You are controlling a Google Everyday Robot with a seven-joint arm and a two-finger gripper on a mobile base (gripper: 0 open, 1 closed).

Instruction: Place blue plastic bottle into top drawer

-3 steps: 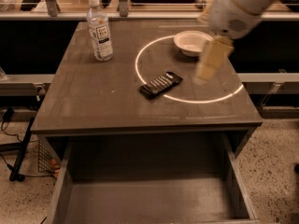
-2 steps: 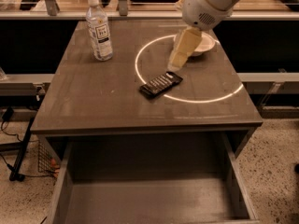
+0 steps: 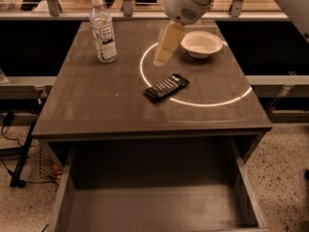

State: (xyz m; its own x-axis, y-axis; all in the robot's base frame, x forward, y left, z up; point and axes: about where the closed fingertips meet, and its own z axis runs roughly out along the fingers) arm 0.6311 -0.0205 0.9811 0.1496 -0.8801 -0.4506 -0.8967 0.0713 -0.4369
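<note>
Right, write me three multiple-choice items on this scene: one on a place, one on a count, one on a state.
1. Where is the blue plastic bottle? A on the floor; B far left on the table; C lying at its front edge.
2. How many loose things are on the table? A one; B three; C five.
3. How is the top drawer? A pulled open; B shut; C taken out.

1 B: it stands upright there, apart from the end effector, which hovers over the table beside the bowl.
2 B: bottle, bowl, dark flat packet.
3 A: its floor shows below the table's front edge.
</note>
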